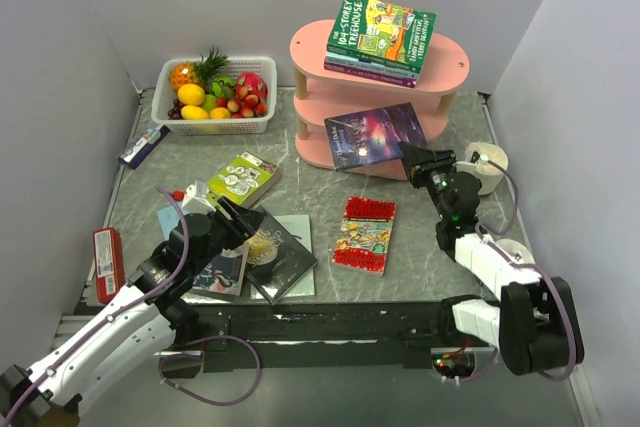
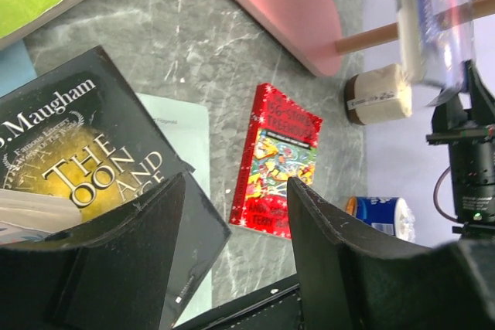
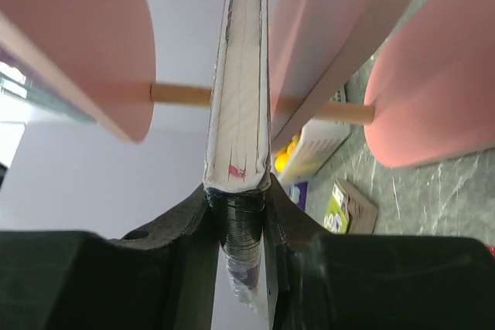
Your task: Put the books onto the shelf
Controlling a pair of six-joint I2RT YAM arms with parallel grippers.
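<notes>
Right gripper: clenched on the right corner of the dark galaxy-cover paperback; in the wrist view the fingers pinch its page edge, with the book seen edge-on.
Galaxy book place: right of centre in the top view, lifted off the table and slanted against the front of the pink three-tier oval shelf with light wooden posts. The wrist view shows pink tiers on both sides of it. Cannot tell which gap it is in.
Shelf top tier: holds a small stack of paperbacks, with a teal-green cartoon Treehouse book on top.
Left gripper: released, nothing between the fingers, hanging over the lower-left pile.
Lower-left pile: a black paperback with gold lettering lies on a pale blue book, and more covers are partly hidden under the arm.
Red cartoon paperback: flat on the grey marble tabletop, lower centre, apart from both grippers.
Lime-green paperback: flat, left of centre, above the pile.
White plastic fruit basket: upper left, beside the shelf.
Small red box: at the left table edge.
</notes>
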